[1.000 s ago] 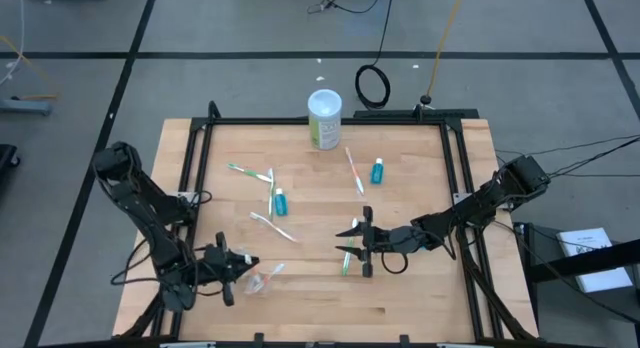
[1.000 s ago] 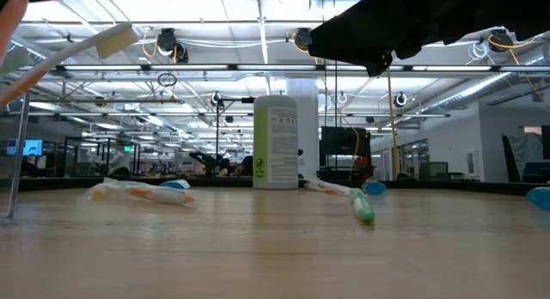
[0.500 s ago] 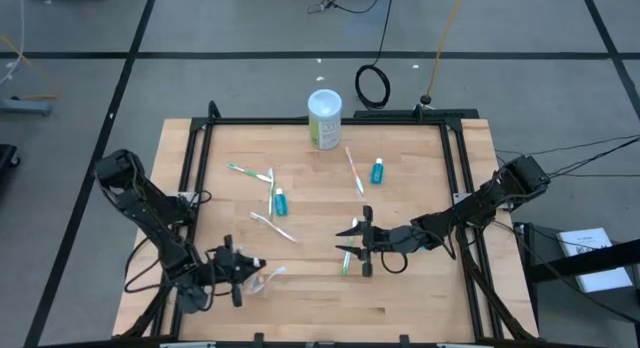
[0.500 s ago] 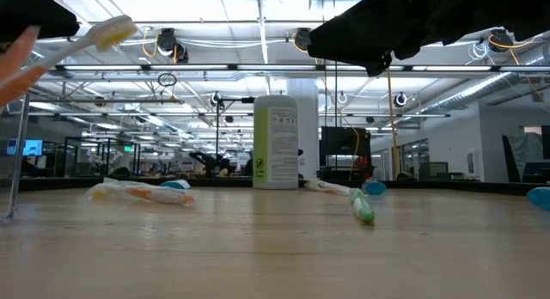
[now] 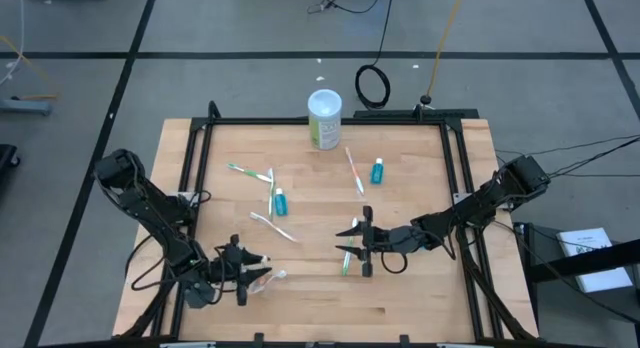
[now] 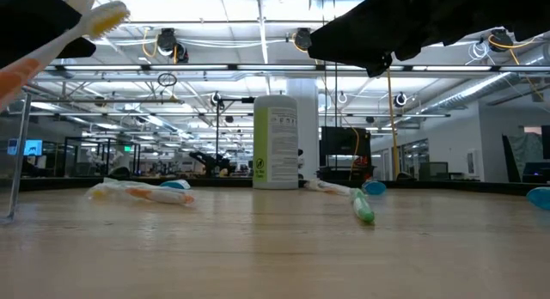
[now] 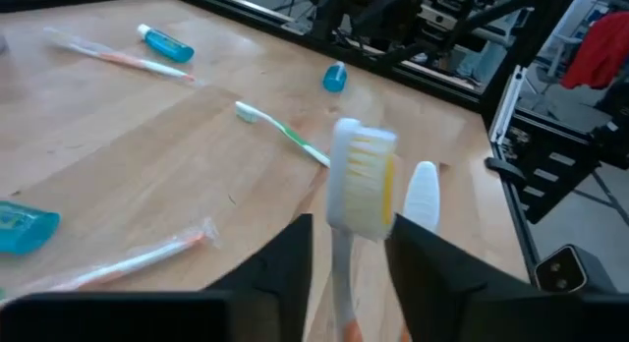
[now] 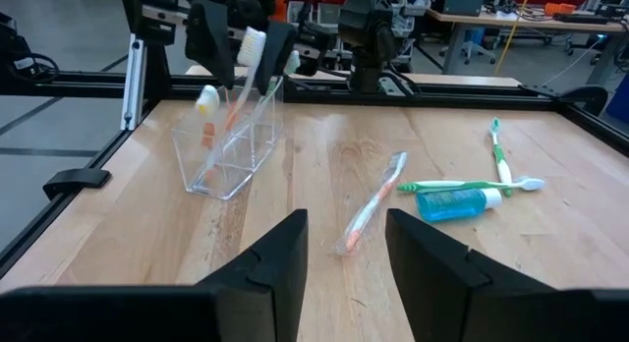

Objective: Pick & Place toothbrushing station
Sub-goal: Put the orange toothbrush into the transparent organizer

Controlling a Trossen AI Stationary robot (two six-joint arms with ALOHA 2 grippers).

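Left gripper point(image 5: 262, 271) has shifted rightward, releasing an orange toothbrush point(image 7: 356, 199) over the clear cup point(image 8: 228, 139)

Left pincer point(image 5: 248, 276) opening, right pincer point(image 5: 352, 250) spread.

A clear plastic cup point(image 8: 228, 145) stands upright near the table's front left corner, holding an orange-handled toothbrush point(image 8: 209, 121). Green-and-white toothbrushes point(image 5: 250, 172) and a teal tube point(image 5: 281, 200) lie flat mid-table; another teal tube point(image 5: 377, 171) lies farther right.
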